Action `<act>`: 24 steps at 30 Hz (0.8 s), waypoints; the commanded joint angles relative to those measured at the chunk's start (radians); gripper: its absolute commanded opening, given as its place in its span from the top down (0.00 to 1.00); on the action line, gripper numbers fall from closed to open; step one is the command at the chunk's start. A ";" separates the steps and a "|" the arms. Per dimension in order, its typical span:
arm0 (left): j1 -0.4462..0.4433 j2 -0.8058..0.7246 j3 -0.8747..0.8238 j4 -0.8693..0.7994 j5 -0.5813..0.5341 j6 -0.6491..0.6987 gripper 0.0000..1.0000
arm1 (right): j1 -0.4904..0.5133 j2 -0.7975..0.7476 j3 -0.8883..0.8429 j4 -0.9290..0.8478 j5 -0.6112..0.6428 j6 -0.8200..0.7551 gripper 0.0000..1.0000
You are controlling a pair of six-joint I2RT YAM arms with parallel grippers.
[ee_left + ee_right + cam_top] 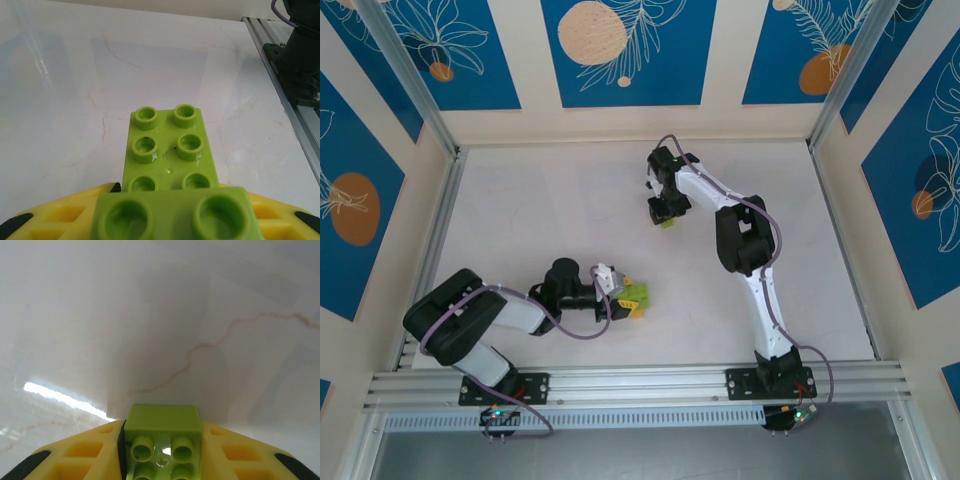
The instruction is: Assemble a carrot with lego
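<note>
The left gripper [636, 297] lies low over the white table [540, 200], near its front edge. Its yellow fingers [55, 220] pinch a long green brick [170, 145], which has a second green brick [175, 217] stacked on its near end. The right gripper [667, 214], further back near the middle of the table, pinches one small green brick [162, 422].
</note>
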 commanded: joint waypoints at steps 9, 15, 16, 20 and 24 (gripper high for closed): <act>0.009 0.002 0.015 -0.007 0.022 0.037 0.54 | 0.136 -0.397 -0.256 -0.176 -0.040 0.225 0.68; 0.007 -0.016 0.009 -0.008 0.035 0.035 0.58 | 0.223 -0.552 -0.385 -0.173 -0.107 0.385 0.69; 0.008 -0.020 0.009 -0.009 0.039 0.034 0.59 | 0.239 -0.561 -0.394 -0.181 -0.106 0.399 0.69; 0.005 -0.036 0.005 -0.016 0.049 0.038 0.60 | 0.279 -0.580 -0.413 -0.200 -0.116 0.436 0.70; -0.008 -0.051 0.009 -0.055 0.026 0.062 0.62 | 0.298 -0.594 -0.434 -0.203 -0.133 0.470 0.70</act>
